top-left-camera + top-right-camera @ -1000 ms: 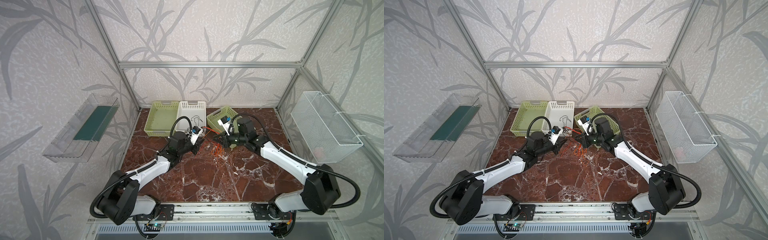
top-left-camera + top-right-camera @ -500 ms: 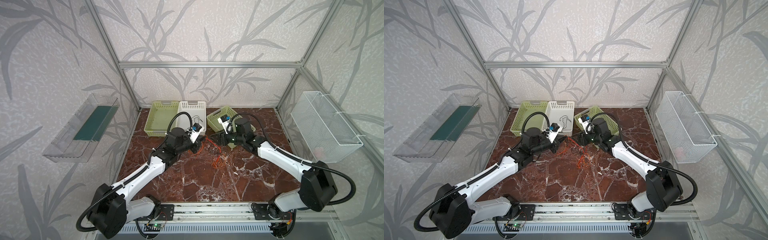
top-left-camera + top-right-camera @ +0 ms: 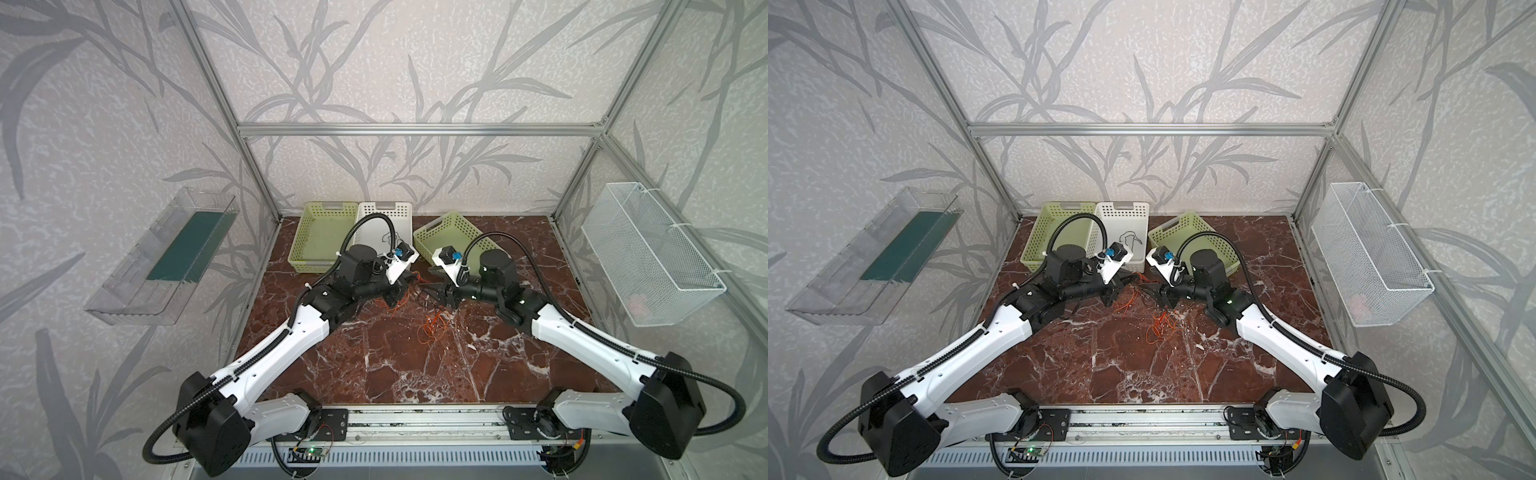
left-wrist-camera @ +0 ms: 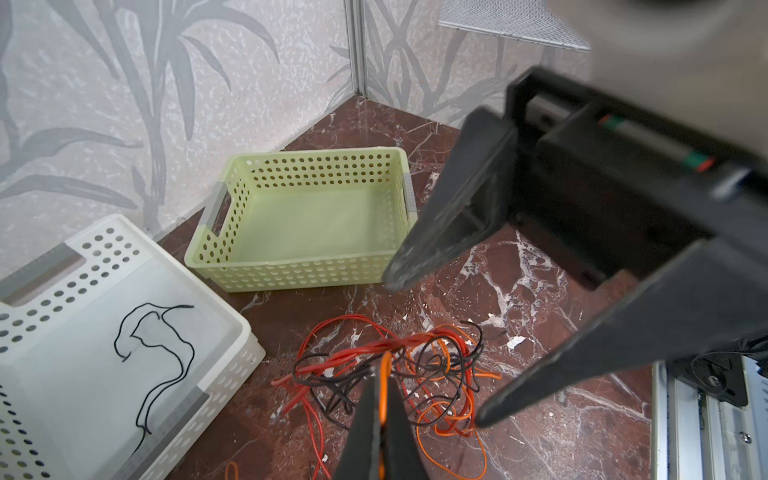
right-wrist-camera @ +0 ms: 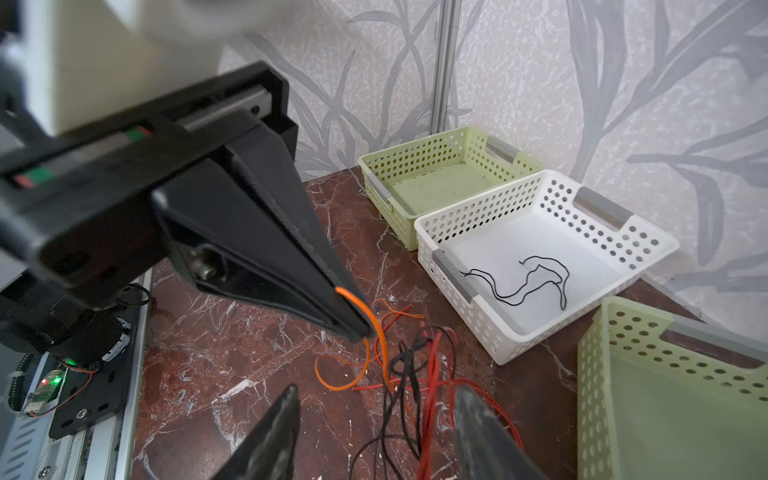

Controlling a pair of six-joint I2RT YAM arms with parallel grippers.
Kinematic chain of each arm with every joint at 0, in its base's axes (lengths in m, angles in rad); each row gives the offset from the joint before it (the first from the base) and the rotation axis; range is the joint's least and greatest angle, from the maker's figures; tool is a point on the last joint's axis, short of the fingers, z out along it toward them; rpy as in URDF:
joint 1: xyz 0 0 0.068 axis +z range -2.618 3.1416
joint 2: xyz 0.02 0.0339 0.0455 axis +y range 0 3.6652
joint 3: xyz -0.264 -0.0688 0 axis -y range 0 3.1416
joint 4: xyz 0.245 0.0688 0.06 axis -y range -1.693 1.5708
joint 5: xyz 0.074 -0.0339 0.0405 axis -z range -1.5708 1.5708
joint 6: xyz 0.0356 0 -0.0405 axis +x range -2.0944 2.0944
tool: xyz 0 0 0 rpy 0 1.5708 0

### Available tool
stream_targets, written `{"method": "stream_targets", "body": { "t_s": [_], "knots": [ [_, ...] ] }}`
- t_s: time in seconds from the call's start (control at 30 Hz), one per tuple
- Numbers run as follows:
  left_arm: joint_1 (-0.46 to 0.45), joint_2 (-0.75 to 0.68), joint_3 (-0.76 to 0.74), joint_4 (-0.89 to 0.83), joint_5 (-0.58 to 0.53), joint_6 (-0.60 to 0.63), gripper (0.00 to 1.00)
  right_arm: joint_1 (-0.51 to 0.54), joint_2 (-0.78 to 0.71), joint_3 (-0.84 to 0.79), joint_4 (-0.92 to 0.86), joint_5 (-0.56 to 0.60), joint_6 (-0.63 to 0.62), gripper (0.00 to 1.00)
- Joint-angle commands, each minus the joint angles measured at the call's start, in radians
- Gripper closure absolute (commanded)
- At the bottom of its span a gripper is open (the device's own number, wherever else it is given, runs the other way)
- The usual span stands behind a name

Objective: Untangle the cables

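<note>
The cables lie in a red, orange and black tangle on the marble floor, also seen in the right wrist view and in both top views. My left gripper is shut on one orange cable, which loops down from its tips into the tangle. My right gripper hangs open just above the tangle, jaws apart on either side of red and black strands, holding nothing. One black cable lies alone in the white basket.
Two green baskets flank the white one at the back wall: an empty one on the left and a tilted one close behind the right gripper. A wire mesh basket hangs on the right wall. A clear shelf hangs on the left wall.
My right gripper was shut beside the left one a second ago and now stands open over the tangle. The left gripper has since shut on the orange cable.
</note>
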Motion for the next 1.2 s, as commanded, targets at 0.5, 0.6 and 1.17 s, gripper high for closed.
{"method": "stream_targets", "body": {
  "t_s": [0.5,0.6,1.17],
  "knots": [
    [-0.060,-0.061,0.245,-0.190,-0.069,0.096,1.00,0.021,0.176,0.030,0.196,0.142,0.075,0.85],
    [-0.060,-0.078,0.300,-0.193,-0.098,0.102,1.00,0.011,0.192,0.002,0.236,0.153,0.117,0.87],
    [-0.044,-0.110,0.557,-0.119,-0.402,0.195,1.00,-0.040,0.299,-0.068,0.235,0.130,0.196,0.91]
  ]
}}
